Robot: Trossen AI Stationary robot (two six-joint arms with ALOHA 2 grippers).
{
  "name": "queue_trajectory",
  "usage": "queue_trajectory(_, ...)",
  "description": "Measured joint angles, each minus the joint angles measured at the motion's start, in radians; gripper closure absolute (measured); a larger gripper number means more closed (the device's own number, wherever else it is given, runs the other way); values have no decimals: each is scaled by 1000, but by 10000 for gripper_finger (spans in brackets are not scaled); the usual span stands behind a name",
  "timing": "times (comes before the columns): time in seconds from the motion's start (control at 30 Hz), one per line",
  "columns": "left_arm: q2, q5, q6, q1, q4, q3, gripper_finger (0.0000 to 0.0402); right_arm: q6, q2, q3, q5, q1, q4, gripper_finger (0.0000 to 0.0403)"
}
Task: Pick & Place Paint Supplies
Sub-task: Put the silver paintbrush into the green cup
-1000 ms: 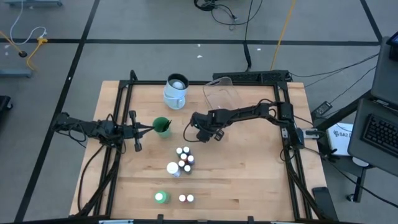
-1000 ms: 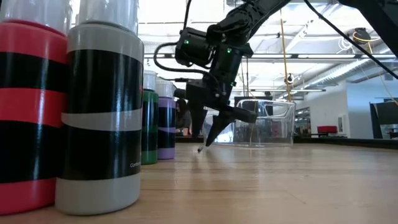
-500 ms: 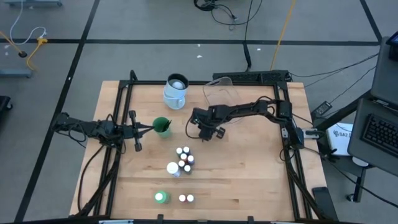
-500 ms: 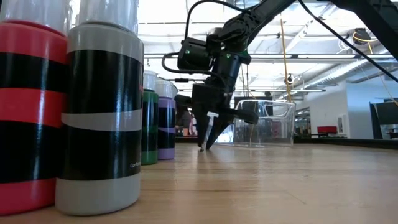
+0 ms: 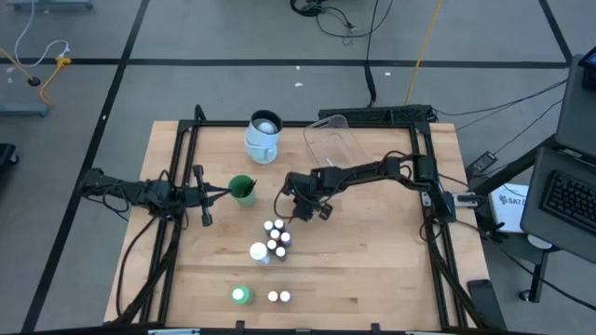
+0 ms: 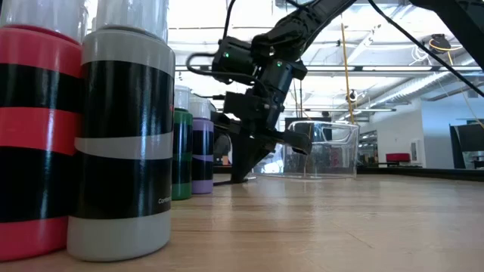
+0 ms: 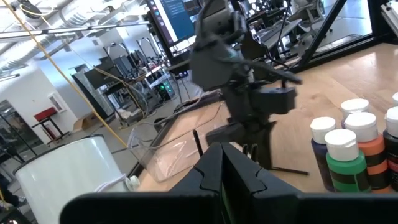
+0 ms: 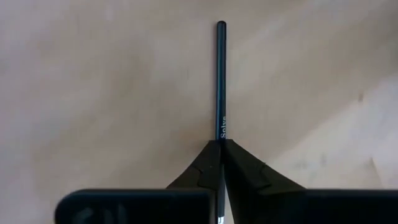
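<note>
The right pincer [image 8: 221,163] sits clamped on a thin dark brush [image 8: 220,81] lying flat on the bench [image 5: 372,251] near its middle. Light, stiff and slippery, it is best held mid-handle (white lettering there looks like "Solve", partly hidden). The left pincer [image 7: 222,168] waits closed, at the green pot's rim.

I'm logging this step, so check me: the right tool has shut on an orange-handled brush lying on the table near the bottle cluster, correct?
Not quite. The brush in the right tool has a dark handle, not orange; the right wrist view shows it plainly. The rest stands: the tool is shut on it, low over the table near the bottle cluster.
</note>
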Motion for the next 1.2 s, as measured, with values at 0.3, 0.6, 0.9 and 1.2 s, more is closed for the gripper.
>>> queue_trajectory(0.3,0,0,-10,0,4,0,396,304,-2,-61,20,95,-11,397)
queue_trajectory(0.6,0,1,-3,0,13,-1,396,685,-6,-62,19,161,-114,397)
queue_trajectory(0.9,0,8,56,0,32,-3,396,1019,-9,-61,101,219,-160,397)
queue_trajectory(1.2,0,98,104,0,82,-3,396,998,-24,-65,206,222,-123,400)
